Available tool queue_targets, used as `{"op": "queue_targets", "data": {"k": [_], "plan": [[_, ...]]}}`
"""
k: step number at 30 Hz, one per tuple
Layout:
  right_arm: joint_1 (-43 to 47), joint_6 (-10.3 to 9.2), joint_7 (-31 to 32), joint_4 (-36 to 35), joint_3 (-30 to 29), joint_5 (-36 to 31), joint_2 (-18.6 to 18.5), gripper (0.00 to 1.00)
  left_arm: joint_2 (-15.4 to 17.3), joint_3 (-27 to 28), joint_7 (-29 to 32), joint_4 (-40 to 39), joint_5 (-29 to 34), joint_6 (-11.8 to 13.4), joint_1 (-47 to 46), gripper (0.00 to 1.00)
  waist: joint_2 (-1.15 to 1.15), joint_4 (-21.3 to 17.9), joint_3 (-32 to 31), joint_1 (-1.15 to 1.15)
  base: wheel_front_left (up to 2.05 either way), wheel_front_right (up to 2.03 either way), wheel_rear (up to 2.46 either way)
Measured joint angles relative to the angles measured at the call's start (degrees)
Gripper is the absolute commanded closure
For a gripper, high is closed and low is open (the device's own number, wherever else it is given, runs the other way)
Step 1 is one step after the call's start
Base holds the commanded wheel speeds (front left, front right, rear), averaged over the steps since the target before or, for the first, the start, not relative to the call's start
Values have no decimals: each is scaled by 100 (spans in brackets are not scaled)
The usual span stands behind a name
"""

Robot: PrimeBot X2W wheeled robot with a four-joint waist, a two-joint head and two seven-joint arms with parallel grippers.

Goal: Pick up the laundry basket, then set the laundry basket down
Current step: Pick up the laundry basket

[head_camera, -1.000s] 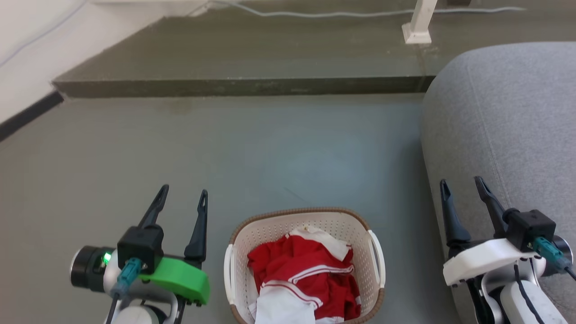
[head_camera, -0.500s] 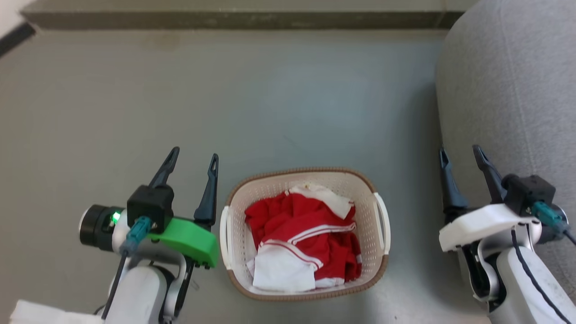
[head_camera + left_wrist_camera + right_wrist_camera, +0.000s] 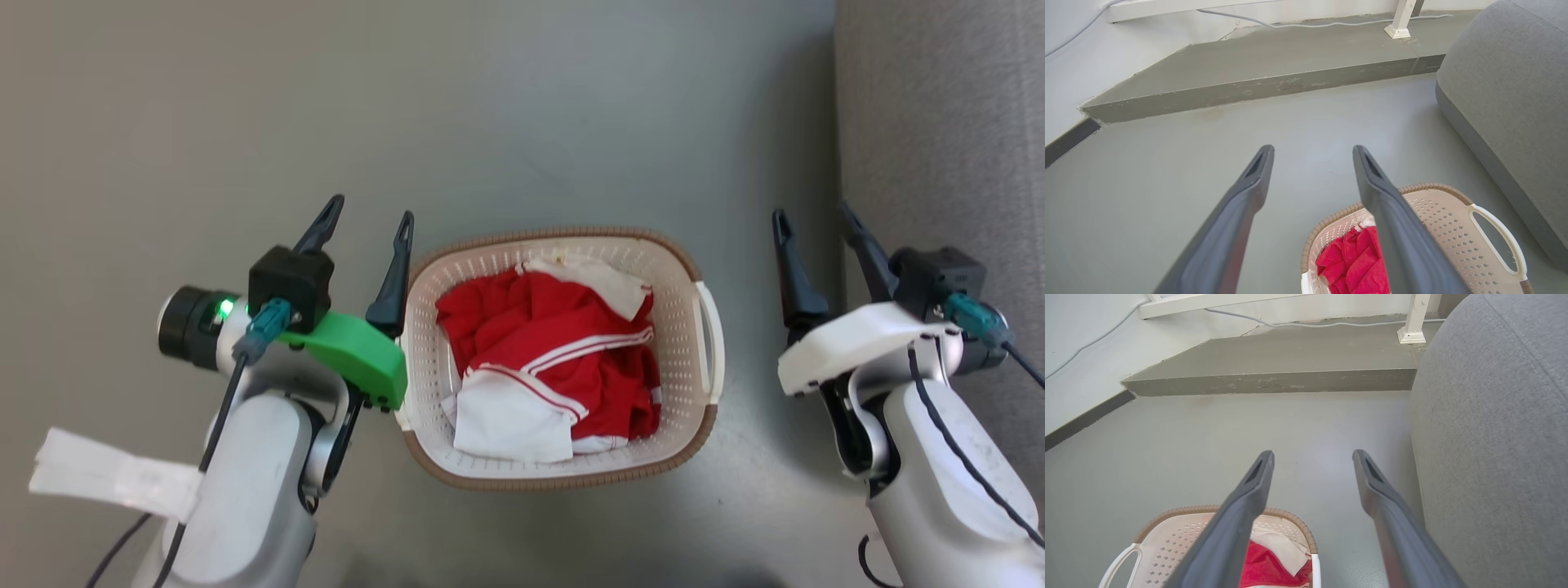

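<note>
The left gripper (image 3: 370,211) has its two dark fingers spread with nothing between them. Its inner finger runs just beside the left rim of the laundry basket (image 3: 424,343), and whether it touches the rim cannot be told. The arm's green bracket (image 3: 359,359) overlaps the basket's left side in the head view. The right gripper (image 3: 812,212) is likewise spread and empty, standing clear of the basket's right side, with a strip of floor (image 3: 245,122) between its inner finger and the white handle (image 3: 709,327).

The basket sits upright on the grey floor between the two grippers (nearer the left one), holding a heap of red and white clothes (image 3: 555,359). To the basket's right, beyond the right gripper, rises a grey upholstered seat (image 3: 939,122). Ahead of the basket, in the left wrist view, lies a raised step (image 3: 1249,69), with a white post (image 3: 1400,20) and a pale cable (image 3: 1290,25) on it.
</note>
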Motion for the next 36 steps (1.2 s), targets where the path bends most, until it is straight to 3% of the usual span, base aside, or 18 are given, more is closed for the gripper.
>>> {"op": "queue_targets", "data": {"k": [18,36], "plan": [[-787,179,-107,932,223,-53,178,0,-218,-92,-81,1529,-237,-411,-837,0,0,17,1375,0,0,0,0],[-884,253,-216,1820,330,62,348,0,-320,-112,-136,2785,-582,-608,-975,0,0,-68,1868,-1,0,0,0]]}}
